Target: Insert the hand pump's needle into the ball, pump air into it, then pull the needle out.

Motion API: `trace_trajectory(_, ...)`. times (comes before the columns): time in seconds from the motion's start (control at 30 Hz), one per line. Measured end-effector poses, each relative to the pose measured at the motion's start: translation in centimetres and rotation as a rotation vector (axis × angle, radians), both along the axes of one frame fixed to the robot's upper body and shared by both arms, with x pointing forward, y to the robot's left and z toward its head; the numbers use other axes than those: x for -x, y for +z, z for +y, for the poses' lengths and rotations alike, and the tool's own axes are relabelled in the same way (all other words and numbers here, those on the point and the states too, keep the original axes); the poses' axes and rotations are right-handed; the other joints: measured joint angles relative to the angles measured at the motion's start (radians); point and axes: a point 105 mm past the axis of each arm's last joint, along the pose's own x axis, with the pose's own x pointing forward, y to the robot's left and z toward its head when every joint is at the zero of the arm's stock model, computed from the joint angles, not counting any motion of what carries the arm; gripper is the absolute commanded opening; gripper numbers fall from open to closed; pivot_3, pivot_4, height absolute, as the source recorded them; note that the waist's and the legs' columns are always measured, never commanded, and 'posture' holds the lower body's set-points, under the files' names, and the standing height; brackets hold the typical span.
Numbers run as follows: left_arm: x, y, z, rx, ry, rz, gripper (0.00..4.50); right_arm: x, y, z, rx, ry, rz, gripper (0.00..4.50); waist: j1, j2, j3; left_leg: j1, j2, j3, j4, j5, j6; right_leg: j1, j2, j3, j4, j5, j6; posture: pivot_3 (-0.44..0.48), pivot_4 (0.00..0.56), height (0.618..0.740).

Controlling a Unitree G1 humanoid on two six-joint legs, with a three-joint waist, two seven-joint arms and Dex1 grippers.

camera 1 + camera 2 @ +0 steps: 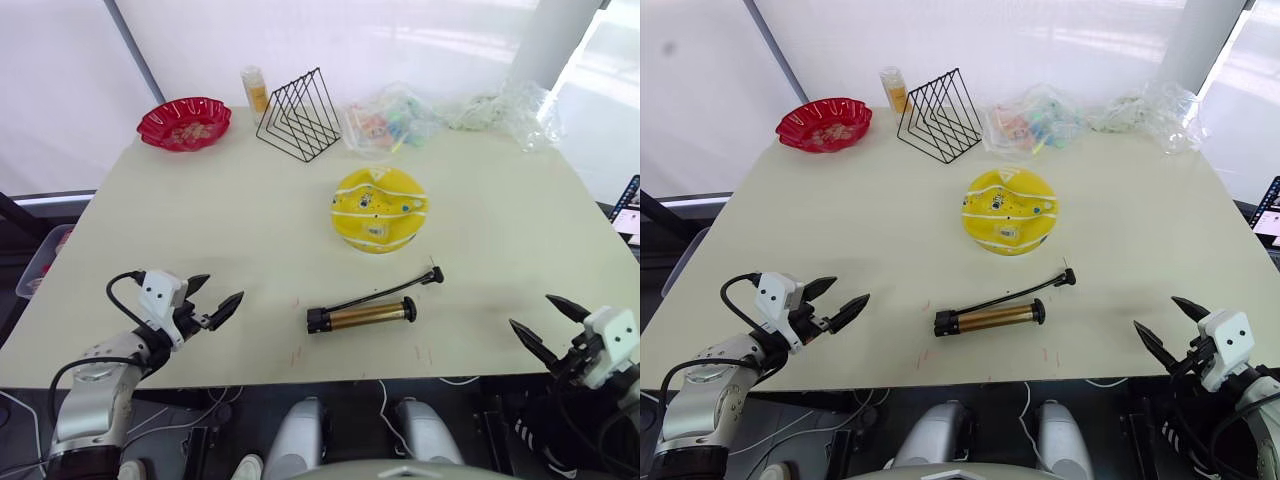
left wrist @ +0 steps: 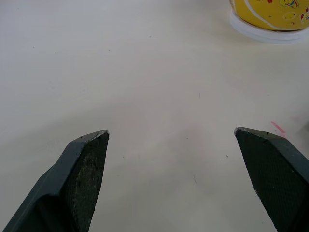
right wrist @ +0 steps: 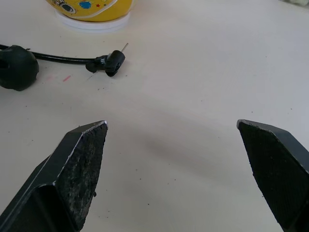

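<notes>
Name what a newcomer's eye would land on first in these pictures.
The yellow ball sits squashed flat mid-table. Nearer the robot lies the hand pump, gold barrel on its side, its hose ending in the needle pointing toward the ball. At the far left corner sits a red bowl.

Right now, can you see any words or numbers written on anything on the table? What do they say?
None that can be read.
Ball: small coloured pictures, no words to make out.
Bottle behind the wire rack: its label is too small to read.
Bags at the back: coloured bits inside, too blurred to read.
Pump and red bowl: no writing seen.
</notes>
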Motion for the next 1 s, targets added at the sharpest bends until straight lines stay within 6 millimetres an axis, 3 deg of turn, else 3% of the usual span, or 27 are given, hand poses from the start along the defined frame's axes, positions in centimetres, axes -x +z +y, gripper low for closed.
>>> trace_trajectory(0.23,-0.6,-0.5,0.0,0.02,-0.022,0.007,4.42,0.6,-0.4,-1.3,0.01,-0.028,-0.005,4.5,0.001,0.0,0.0,0.0,-0.001,0.0,0.0,0.0,0.0,0.001,0.0,0.0,0.0,0.0,0.0,0.0,0.15,0.737)
trace_trajectory(0.43,-0.6,-0.9,-0.3,0.025,-0.052,0.015,4.42,0.9,-0.6,-1.2,0.009,-0.021,-0.015,4.5,-0.002,0.001,0.0,0.0,-0.001,-0.004,0.0,-0.001,0.001,0.002,-0.001,-0.005,0.001,-0.002,0.0,0.0,0.15,0.737)
trace_trajectory(0.73,-0.6,-1.0,-0.3,0.026,-0.084,0.019,4.42,1.0,-0.6,-1.1,0.007,0.001,-0.019,4.5,0.003,0.002,-0.001,-0.001,-0.003,-0.029,-0.009,-0.001,-0.001,0.007,-0.003,-0.026,0.003,-0.012,-0.01,0.0,0.15,0.737)
trace_trajectory(0.83,-1.0,-0.7,-1.0,0.02,-0.133,0.019,4.42,1.1,-0.5,-0.9,0.001,0.02,-0.027,4.5,0.004,0.004,-0.002,-0.001,-0.003,-0.031,-0.01,-0.001,-0.001,0.007,-0.002,-0.028,0.004,-0.013,-0.011,0.0,0.15,0.737)
trace_trajectory(1.0,-1.7,0.5,-5.2,0.014,-0.347,0.038,4.42,1.9,0.1,0.3,-0.027,0.101,-0.035,4.5,0.002,0.005,-0.001,0.0,-0.004,-0.027,-0.009,-0.001,-0.001,0.007,-0.002,-0.027,0.004,-0.013,-0.01,0.0,0.15,0.737)
